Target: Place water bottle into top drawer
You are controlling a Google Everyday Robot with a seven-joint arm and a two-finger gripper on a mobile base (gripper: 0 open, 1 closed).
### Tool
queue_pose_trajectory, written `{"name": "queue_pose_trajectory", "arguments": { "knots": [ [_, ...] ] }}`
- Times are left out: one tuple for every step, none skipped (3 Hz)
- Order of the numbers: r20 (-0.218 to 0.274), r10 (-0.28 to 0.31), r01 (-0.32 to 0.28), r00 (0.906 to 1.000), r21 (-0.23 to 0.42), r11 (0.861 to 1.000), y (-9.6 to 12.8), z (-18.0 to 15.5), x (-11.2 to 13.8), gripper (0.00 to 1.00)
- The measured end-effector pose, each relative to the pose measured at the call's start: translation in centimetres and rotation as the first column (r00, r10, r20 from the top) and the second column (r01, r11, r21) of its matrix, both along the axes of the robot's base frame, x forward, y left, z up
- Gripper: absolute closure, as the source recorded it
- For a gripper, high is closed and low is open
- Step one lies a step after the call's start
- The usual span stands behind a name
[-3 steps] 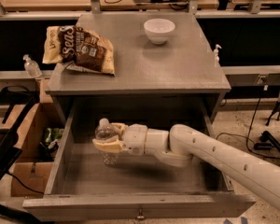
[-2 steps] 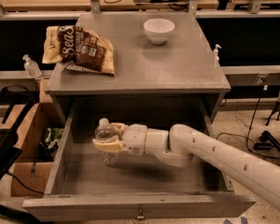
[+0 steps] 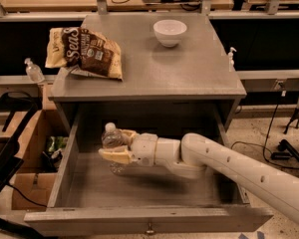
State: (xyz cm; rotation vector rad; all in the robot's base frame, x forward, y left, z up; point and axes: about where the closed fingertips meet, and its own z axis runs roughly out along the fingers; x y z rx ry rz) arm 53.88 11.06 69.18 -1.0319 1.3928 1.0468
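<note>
The water bottle [image 3: 111, 139], clear with a white cap, stands upright inside the open top drawer [image 3: 139, 220], toward its left side, its base down near the drawer floor. My gripper [image 3: 115, 145] reaches in from the right and is open around the bottle, one cream finger [image 3: 114, 156] across its front and the other behind it. The drawer is pulled far out, with a small metal knob [image 3: 149, 229] on its front.
On the cabinet top [image 3: 189, 73] lie a chip bag [image 3: 84, 51] at the left and a white bowl [image 3: 170, 32] at the back. Small pump bottles [image 3: 34, 70] stand at either side. A cardboard box [image 3: 27, 183] sits on the floor at the left.
</note>
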Motion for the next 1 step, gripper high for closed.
{"name": "queue_pose_trajectory", "arguments": {
  "knots": [
    [0.000,0.003,-0.003,1.0000,0.001,1.000,0.18,0.05,-0.07,0.00]
  ]
}}
